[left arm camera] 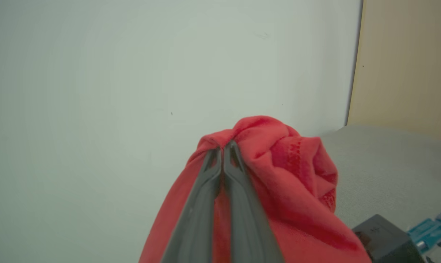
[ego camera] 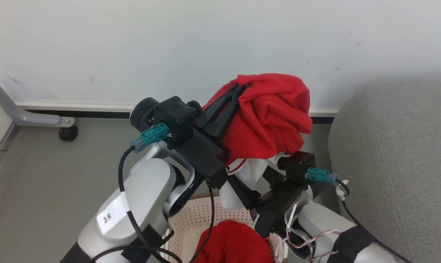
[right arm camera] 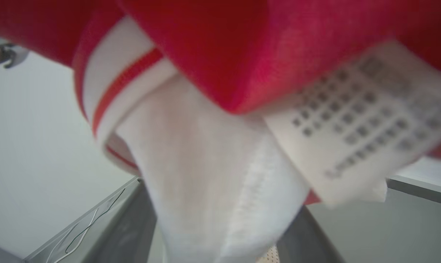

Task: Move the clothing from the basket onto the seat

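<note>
Transfer step, mid-carry. The left gripper (ego camera: pixel 241 87) has its two fingers pressed together, pinching a fold of one red shirt (ego camera: pixel 275 109), which hangs bunched in the air above the basket (ego camera: pixel 191 215) at the near edge of the scene. A white sleeve (right arm camera: pixel 205 175) and a printed care label (right arm camera: pixel 359 120) dangle from the shirt's underside. The right gripper (ego camera: pixel 255 188) sits below the bundle with its fingers spread wide on either side of the sleeve, gripping nothing. The sofa (ego camera: pixel 395 153) stands to the right, with no clothing on the part in view.

Judged stage: the shirt is lifted clear but not yet delivered. The next move calls for closing the right gripper on the white sleeve, keeping the shirt over the basket, then releasing the left gripper.

Count: two shirts in view, one held and a second shirt (ego camera: pixel 231 243) lying in the basket; one basket; one sofa; two grippers.
</note>
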